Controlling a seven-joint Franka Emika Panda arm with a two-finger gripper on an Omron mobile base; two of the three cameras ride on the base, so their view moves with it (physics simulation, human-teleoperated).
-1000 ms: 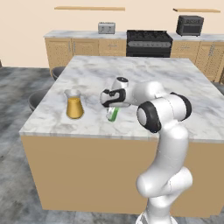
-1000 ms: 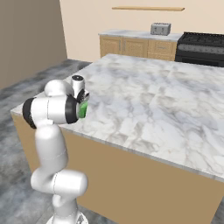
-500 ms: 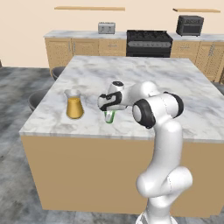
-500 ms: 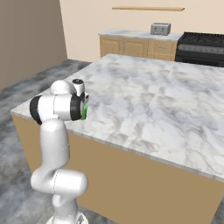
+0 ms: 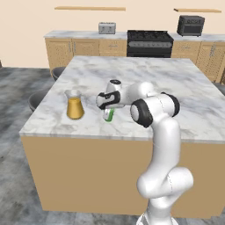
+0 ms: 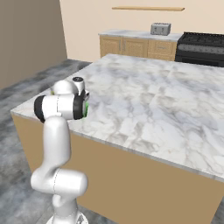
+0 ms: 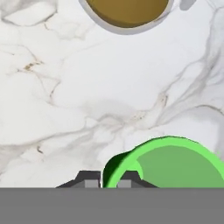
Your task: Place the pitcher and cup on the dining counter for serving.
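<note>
The pitcher [image 5: 74, 104], a clear carafe with orange liquid, stands on the marble dining counter [image 5: 145, 79] near its front left corner. Its open mouth also shows at the top of the hand view [image 7: 127, 11]. The green cup [image 5: 108, 115] sits low at the counter top, a short way right of the pitcher. My gripper [image 5: 107, 109] is shut on its rim from above. In the hand view the cup [image 7: 175, 164] lies at the bottom right, its rim wall pinched between the fingertips [image 7: 89, 180] of the gripper [image 7: 107, 181]. A sliver of the cup [image 6: 87, 107] peeks from behind the arm.
Two dark stools [image 5: 38, 99] stand by the island's left side. Against the back wall run wood counters with a toaster [image 5: 107, 28], a black stove [image 5: 148, 43] and a microwave [image 5: 190, 25]. Bare marble stretches right and beyond the cup.
The gripper has carried the cup a little left and down toward the counter, closer to the pitcher. The pitcher has stayed put.
</note>
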